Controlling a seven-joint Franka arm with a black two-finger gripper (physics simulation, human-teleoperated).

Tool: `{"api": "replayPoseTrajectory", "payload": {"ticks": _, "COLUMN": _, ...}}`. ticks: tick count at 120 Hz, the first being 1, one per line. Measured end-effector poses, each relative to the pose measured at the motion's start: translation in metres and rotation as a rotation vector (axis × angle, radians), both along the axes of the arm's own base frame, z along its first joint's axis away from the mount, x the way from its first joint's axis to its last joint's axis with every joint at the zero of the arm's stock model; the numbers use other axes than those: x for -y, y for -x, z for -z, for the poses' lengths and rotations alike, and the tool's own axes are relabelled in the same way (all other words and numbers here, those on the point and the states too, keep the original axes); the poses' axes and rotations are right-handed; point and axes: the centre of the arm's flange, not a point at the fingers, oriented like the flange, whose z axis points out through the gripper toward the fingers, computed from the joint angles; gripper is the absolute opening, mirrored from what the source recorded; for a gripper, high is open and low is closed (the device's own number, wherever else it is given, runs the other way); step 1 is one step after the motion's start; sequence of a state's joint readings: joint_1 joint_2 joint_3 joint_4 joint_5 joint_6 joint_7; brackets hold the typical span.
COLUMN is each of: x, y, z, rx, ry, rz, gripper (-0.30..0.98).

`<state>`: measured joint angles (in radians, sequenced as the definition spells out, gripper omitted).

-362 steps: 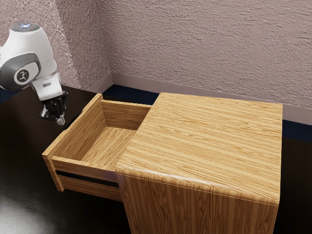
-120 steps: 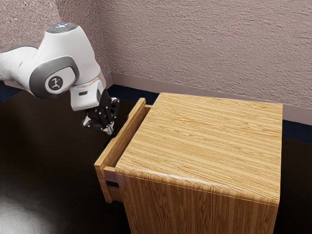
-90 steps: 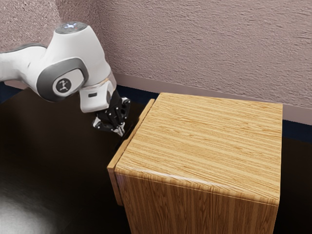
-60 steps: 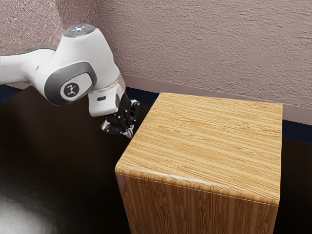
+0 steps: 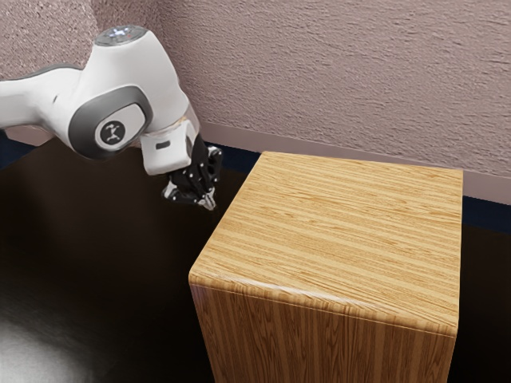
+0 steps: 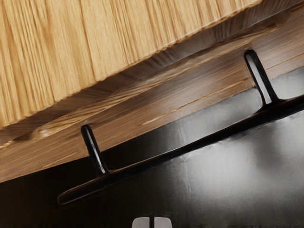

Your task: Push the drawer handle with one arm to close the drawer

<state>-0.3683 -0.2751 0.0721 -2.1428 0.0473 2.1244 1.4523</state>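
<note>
Drawer front [image 6: 190, 88] in against the cabinet [image 5: 343, 231], gripper [image 5: 209, 206] off the handle [image 6: 95, 183]

Read the clock on the exterior view, twelve being straight up it. Your arm [image 5: 120, 96] comes in from nine o'clock, bends down at the big white joint, and carries the black gripper just beside the cabinet. From the gripper, the pale striped cabinet top lies between three and five o'clock, its nearest edge close by. There you see the cabinet's side toward five o'clock, and the drawer sits closed.

In the wrist view you get the drawer front tucked along the cabinet's edge, just below the top. The black handle runs along that front, held off it by two short posts. The gripper's [image 6: 152, 222] jaws are pressed together, with a fine dark line between the pale tips and nothing pinched. You have them a little apart from the handle bar, on the side away from the drawer.

The cabinet stands on a dark, glossy surface [image 5: 96, 263], with a bright sheen down at eight o'clock. A rough pinkish wall [image 5: 335, 72] rises beyond the cabinet at twelve and one o'clock.
</note>
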Motion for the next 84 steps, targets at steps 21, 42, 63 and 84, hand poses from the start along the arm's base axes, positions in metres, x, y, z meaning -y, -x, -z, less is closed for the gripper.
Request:
{"api": "replayPoseTrajectory", "payload": {"ticks": 21, "x": -0.035, "y": -0.014, "z": -0.051, "rx": 0.036, "ry": 0.018, "rz": -0.156, "gripper": -0.09}}
{"api": "replayPoseTrajectory", "payload": {"ticks": 42, "x": -0.045, "y": -0.030, "z": -0.066, "rx": -0.015, "ry": 0.004, "rz": -0.319, "gripper": 0.16}}
{"api": "replayPoseTrajectory", "payload": {"ticks": 63, "x": -0.056, "y": -0.032, "z": -0.086, "rx": -0.069, "ry": 0.006, "rz": -0.503, "gripper": 0.46}}
{"api": "replayPoseTrajectory", "payload": {"ticks": 84, "x": -0.066, "y": -0.023, "z": -0.110, "rx": -0.123, "ry": 0.038, "rz": -0.717, "gripper": 0.58}}
